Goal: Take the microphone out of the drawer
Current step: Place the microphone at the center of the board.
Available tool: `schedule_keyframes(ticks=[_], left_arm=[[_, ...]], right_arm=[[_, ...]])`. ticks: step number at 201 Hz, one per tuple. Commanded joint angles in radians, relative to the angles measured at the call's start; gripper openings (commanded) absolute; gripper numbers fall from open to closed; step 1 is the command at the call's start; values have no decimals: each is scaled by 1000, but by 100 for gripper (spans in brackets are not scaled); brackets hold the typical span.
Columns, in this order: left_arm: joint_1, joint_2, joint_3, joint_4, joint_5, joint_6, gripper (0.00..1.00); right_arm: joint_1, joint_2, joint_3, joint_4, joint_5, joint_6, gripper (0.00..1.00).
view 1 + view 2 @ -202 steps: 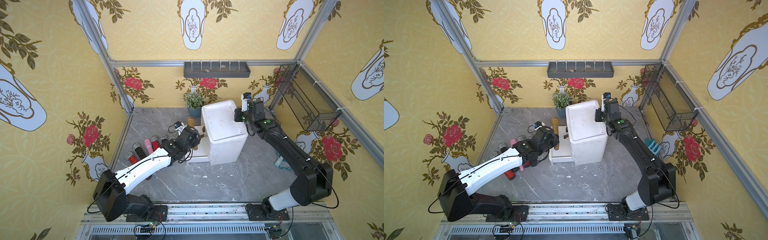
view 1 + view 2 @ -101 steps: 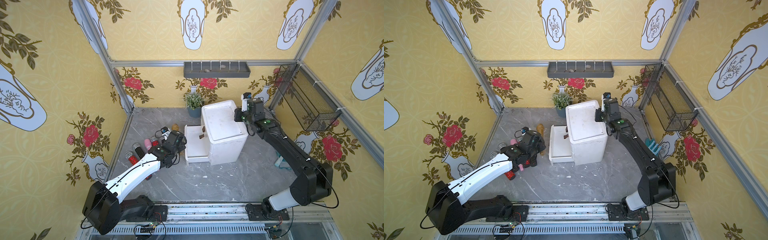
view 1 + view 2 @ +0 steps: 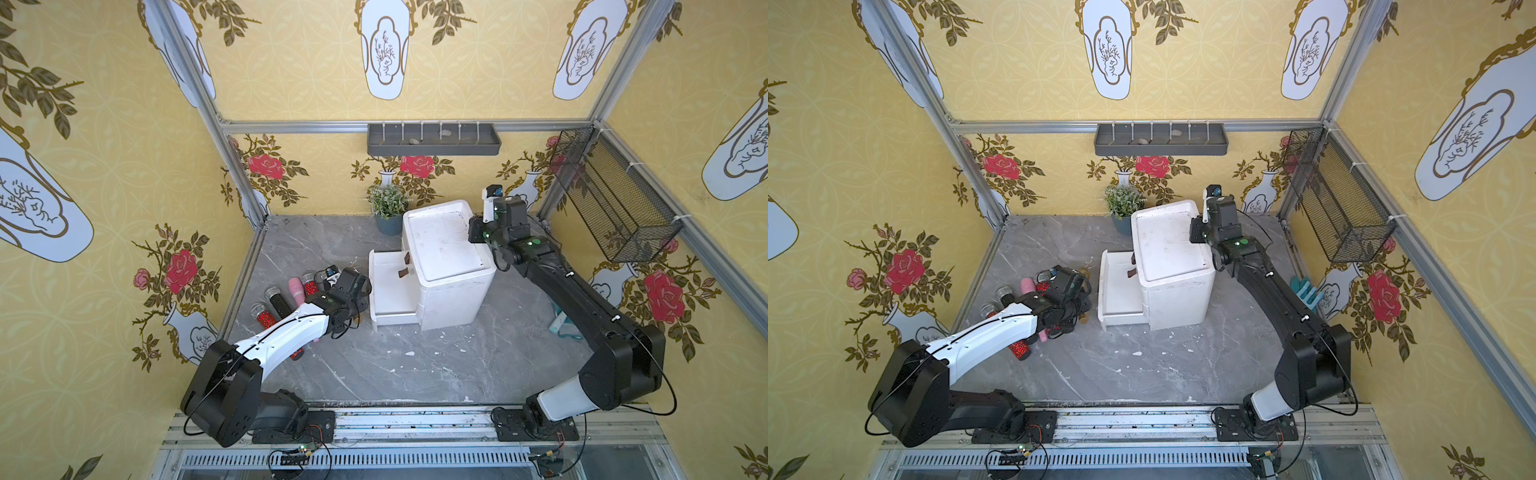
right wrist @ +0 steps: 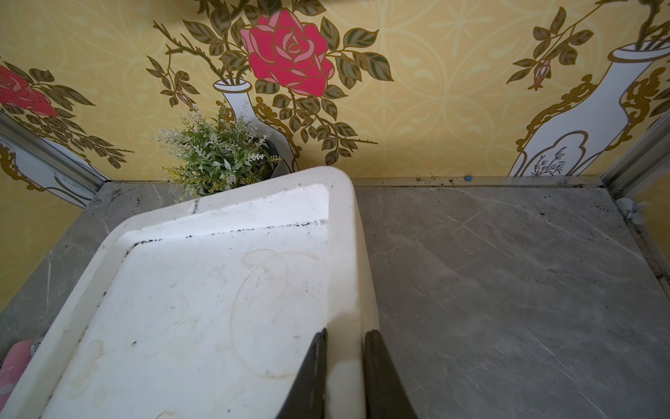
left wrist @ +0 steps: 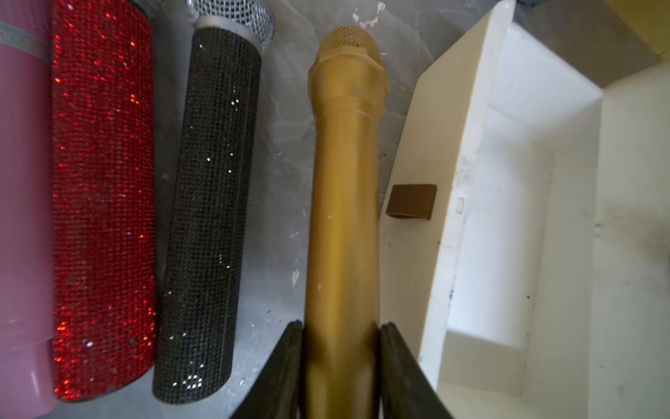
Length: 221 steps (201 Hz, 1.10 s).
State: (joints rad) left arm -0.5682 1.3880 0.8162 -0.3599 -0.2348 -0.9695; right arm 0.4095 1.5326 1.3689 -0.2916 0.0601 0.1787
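Microphone [image 5: 344, 181]: gold, rigid, smooth; I judge it light but slippery.
Left gripper [image 5: 341, 324]: clamped on its lower handle.
Right gripper [image 4: 346, 333]: pinching cabinet rim [image 4: 350, 275].

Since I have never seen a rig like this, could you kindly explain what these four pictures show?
Two robot arms stand at a grey table. Two pictures look down from overhead; the others come from cameras on each arm's wrist. The left gripper is shut on a gold microphone, outside the open drawer. The right gripper clamps the rim of the white cabinet. On the table lie a red microphone, a black microphone and a pink microphone; a potted plant stands at the back.
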Motion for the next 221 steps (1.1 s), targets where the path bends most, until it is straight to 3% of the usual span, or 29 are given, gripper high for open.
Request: schedule_keyframes(ticks=[1, 131, 192, 221], left_arm=[[4, 36, -3, 23, 4, -5, 0], [4, 185, -2, -18, 29, -24, 0], [4, 136, 20, -70, 14, -20, 39], [5, 66, 39, -111, -22, -10, 51]], right_arm=[[9, 24, -14, -237, -75, 30, 9], [9, 18, -23, -232, -73, 28, 9], [9, 16, -27, -230, -72, 30, 9], [9, 16, -27, -230, -72, 31, 9]])
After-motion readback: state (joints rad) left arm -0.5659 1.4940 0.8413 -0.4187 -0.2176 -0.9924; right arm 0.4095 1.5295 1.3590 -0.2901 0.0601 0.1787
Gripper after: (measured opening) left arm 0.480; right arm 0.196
